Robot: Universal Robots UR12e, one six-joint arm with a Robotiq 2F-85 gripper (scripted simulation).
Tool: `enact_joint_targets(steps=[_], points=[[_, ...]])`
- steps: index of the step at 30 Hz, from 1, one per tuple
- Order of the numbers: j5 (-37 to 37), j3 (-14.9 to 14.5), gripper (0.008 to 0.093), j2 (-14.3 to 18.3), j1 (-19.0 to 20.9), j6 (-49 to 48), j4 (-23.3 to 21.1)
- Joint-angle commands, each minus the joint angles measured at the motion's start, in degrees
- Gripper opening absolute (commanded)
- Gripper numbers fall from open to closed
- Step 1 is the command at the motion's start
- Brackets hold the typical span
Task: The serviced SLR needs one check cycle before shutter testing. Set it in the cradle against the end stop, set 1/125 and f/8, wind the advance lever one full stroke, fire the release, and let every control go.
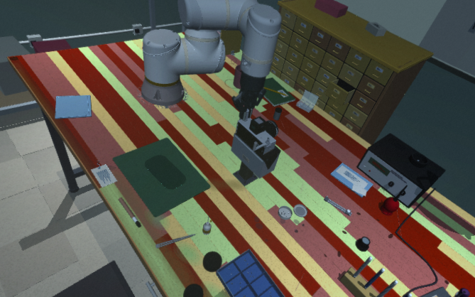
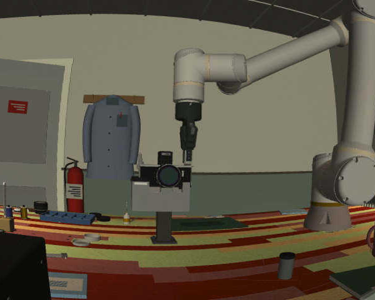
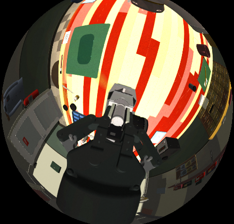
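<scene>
The shutter-speed dial (image 3: 118, 115) on the camera's top plate is partly hidden between my fingers; it is a knurled grey knob with a white cap. The black SLR (image 1: 260, 130) (image 2: 164, 174) sits in the grey cradle (image 1: 254, 152) (image 2: 161, 197) on a post in the middle of the striped table, lens facing the second side camera. My gripper (image 1: 245, 117) (image 2: 187, 158) (image 3: 118, 119) comes straight down over the camera's top at the end nearer the arm's base, and is closed around the dial.
A green mat (image 1: 160, 176) lies on the table toward the near edge from the cradle. A black film canister (image 1: 277, 113) (image 2: 285, 265), a green book (image 1: 278, 92) and a drawer cabinet (image 1: 342, 59) are beyond the cradle. A black meter box (image 1: 399, 168) stands at the right.
</scene>
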Motion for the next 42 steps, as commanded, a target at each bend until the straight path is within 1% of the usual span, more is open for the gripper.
enact_joint_targets(steps=[1,8,30,36,42], points=[[-0.02,-0.04,0.0215,0.00,-0.01,0.00,-0.04],[-0.02,-0.04,0.0080,0.00,-0.01,0.00,-0.04],[-0.02,-0.06,0.0080,-0.01,0.01,-0.37,-0.02],[-0.02,-0.06,0.0080,-0.01,0.01,-2.13,-0.02],[-0.02,-0.06,0.0080,-0.01,0.01,-5.90,-0.02]])
